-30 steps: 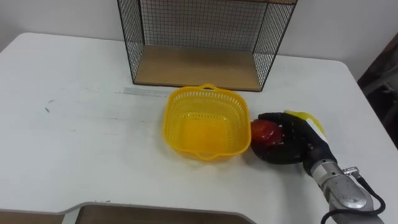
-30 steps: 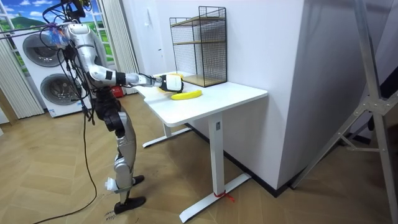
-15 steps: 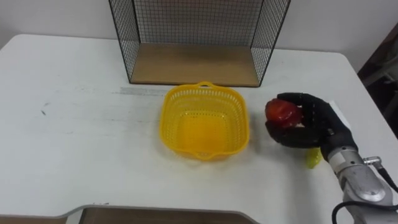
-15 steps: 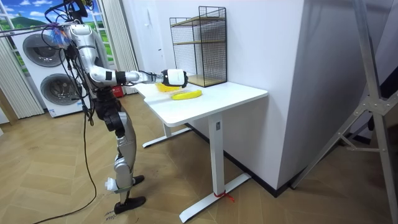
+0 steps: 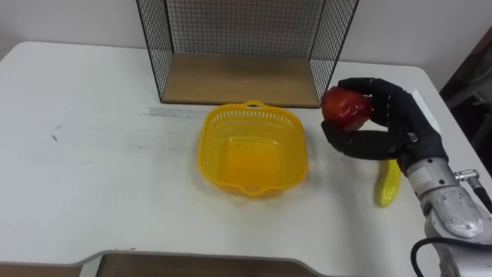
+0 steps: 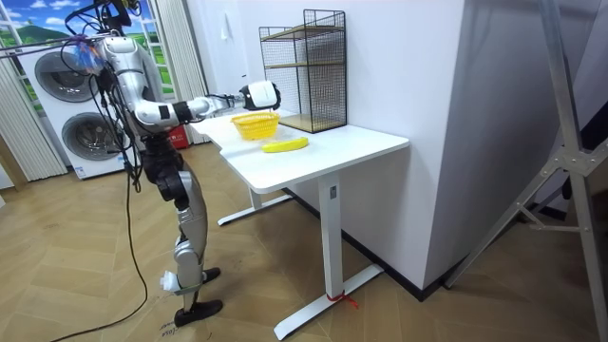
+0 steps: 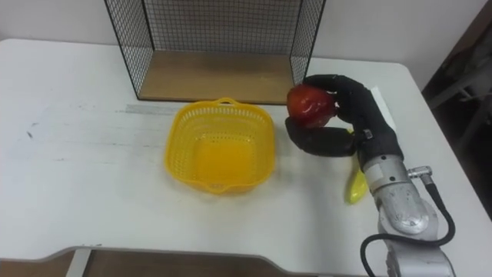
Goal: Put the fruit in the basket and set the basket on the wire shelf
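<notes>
My right hand is raised above the table to the right of the basket, its fingers curled round a red apple. The yellow plastic basket stands empty on the white table, just in front of the wire shelf. A yellow banana lies on the table below and right of my hand. In the room view my right hand is held up over the basket, with the banana beside it.
The wire shelf has a wooden bottom board and stands at the table's far edge. A faint strip lies on the table left of the basket. I stand at the table's long side; washing machines are behind me.
My right hand has lifted the apple off the table, up and a little towards the shelf. The banana, mostly hidden under the hand a second ago, now shows more.
</notes>
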You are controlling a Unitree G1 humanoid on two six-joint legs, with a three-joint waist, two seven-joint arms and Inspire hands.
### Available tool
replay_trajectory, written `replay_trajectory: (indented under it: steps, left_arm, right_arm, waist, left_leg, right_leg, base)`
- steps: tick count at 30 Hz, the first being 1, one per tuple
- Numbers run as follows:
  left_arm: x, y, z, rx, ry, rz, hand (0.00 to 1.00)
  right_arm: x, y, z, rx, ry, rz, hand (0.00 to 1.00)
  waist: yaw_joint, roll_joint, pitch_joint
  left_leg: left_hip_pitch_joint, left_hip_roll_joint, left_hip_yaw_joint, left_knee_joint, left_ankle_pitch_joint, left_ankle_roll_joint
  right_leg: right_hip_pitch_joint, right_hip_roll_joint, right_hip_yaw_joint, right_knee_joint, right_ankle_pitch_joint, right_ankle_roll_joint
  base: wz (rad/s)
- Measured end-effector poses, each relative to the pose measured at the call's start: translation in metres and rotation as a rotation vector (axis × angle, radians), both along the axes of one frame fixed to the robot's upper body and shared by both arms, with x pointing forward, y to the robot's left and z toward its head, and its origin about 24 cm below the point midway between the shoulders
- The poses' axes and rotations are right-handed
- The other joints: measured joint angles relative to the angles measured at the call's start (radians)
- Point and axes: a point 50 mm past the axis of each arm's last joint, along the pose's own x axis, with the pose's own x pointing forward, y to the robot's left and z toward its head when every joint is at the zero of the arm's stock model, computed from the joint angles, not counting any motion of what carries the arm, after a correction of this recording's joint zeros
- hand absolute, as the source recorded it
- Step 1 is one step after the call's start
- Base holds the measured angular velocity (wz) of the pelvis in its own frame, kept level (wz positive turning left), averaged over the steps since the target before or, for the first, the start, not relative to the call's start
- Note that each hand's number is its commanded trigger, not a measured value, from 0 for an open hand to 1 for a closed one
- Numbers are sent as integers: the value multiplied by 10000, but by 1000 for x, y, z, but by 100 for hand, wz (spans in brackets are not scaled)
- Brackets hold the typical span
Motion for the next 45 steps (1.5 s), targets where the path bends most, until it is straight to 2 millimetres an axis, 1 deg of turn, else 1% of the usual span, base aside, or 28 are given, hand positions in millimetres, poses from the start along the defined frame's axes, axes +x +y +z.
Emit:
replay_trajectory:
  steps: [2, 4, 7, 11, 15, 17, 23, 24, 25, 26, 30, 31, 34, 38, 40, 42, 44, 45]
  left_arm:
    - [-1, 0, 0, 27, 21, -35, 0]
    - [-1, -1, 0, 67, 57, -170, 0]
    - [-3, -1, 0, 149, 86, -167, 0]
    - [-1, -1, 0, 199, 40, -170, 0]
    - [-1, -1, -1, 187, 60, -165, 0]
    - [2, -1, -1, 181, -3, -179, 0]
    - [5, -3, -1, 74, 19, -402, 0]
    - [5, -3, -1, 69, 15, -405, 0]
    - [5, -3, -1, 62, 21, -407, 0]
    - [5, -3, -1, 59, 26, -406, 0]
    - [8, -2, -1, 57, -43, -433, 0]
    - [9, -3, -1, 65, -80, -461, 0]
    - [12, -3, -1, 96, -104, -652, 0]
    - [11, -5, -1, 89, -58, -801, 0]
    - [12, -5, -1, 84, -58, -873, 0]
    - [13, -6, -1, 77, -64, -896, 0]
    - [12, -6, -2, 84, -46, -892, 0]
    - [12, -6, -1, 87, -49, -892, 0]
  right_arm:
    - [0, 5, 7, -253, -267, 289, 100]
    - [-1, 13, 15, -357, -549, 789, 100]
    - [-1, 24, 17, -381, -556, 1454, 100]
    - [-1, 32, 14, -420, -353, 2011, 100]
    - [-1, 33, 14, -459, -247, 2278, 100]
    - [-1, 34, 13, -468, -201, 2403, 100]
    - [-1, 37, 13, -493, -109, 2644, 100]
    - [-1, 38, 12, -497, -20, 2736, 80]
    - [-1, 40, 10, -504, 73, 2826, 21]
    - [-1, 41, 10, -507, 121, 2893, 0]
    - [-2, 47, 7, -513, 325, 3230, 0]
    - [-2, 47, 7, -508, 325, 3233, 0]
    - [-2, 47, 6, -488, 325, 3215, 0]
    - [-2, 48, 6, -456, 315, 3199, 0]
    - [-2, 48, 6, -420, 300, 3166, 0]
    - [-2, 48, 6, -410, 305, 3157, 0]
    - [-3, 51, 5, -383, 332, 3225, 0]
    - [-3, 52, 5, -377, 343, 3253, 0]
  waist:
    - [1, 11, -10]
    - [5, -2, -18]
    - [10, -82, -49]
    - [69, -178, -65]
    - [200, -249, -34]
    - [231, -251, 18]
    - [259, -256, 26]
    - [274, -260, 23]
    - [282, -257, 25]
    - [292, -254, 25]
    - [284, -237, 35]
    - [279, -199, 59]
    - [250, -191, 63]
    - [248, -184, 62]
    - [243, -153, 51]
    - [237, -106, 24]
    - [231, -33, -23]
    - [230, -21, -30]
  left_leg:
    - [-73, 6, 34, -3, 2, 1]
    - [-74, 10, 135, -45, 11, 11]
    - [-69, 12, 184, -61, 14, 15]
    - [-51, 11, 206, -62, 14, 17]
    - [-46, 14, 212, -54, 15, 19]
    - [-60, 22, 208, -34, 15, 19]
    - [-138, 38, 201, -22, 9, 25]
    - [-120, 38, 205, -22, 9, 25]
    - [-101, 36, 204, -16, 9, 25]
    - [-95, 36, 201, -6, 9, 26]
    - [-64, 19, 105, 62, 9, 27]
    - [-65, 19, 92, 76, 9, 27]
    - [-76, 9, 1, 48, 6, 31]
    - [-102, 9, -25, 67, 6, 32]
    - [-114, 16, -35, 156, -2, 42]
    - [-132, 16, -38, 179, -2, 43]
    - [-127, 12, -36, 174, -2, 48]
    - [-123, 10, -37, 174, -1, 51]
  right_leg:
    - [-113, 4, 87, 57, 0, 0]
    - [-163, 3, 155, 63, 0, 0]
    - [-162, 2, 219, 73, 1, 2]
    - [-135, -5, 230, 71, 5, 7]
    - [-115, -13, 223, 71, 7, 9]
    - [-113, -11, 226, 71, 9, 8]
    - [-132, 4, 222, 78, 60, 17]
    - [-119, 5, 226, 80, 65, 19]
    - [-95, 7, 221, 79, 67, 21]
    - [-84, 9, 219, 79, 67, 21]
    - [-36, 5, 196, 74, 71, 26]
    - [-28, 5, 183, 73, 74, 31]
    - [1, 4, 91, 74, 80, 38]
    - [17, 8, 75, 75, 82, 37]
    - [7, 14, 90, 78, 90, 34]
    - [1, 13, 81, 77, 109, 42]
    - [10, 9, 77, 77, 124, 53]
    - [17, 7, 76, 77, 125, 54]
  base:
    - [-7]
    - [-10]
    - [-6]
    - [0]
    - [0]
    - [0]
    - [0]
    - [0]
    - [0]
    - [0]
    - [5]
    - [5]
    - [5]
    - [1]
    - [0]
    - [0]
    - [0]
    - [0]
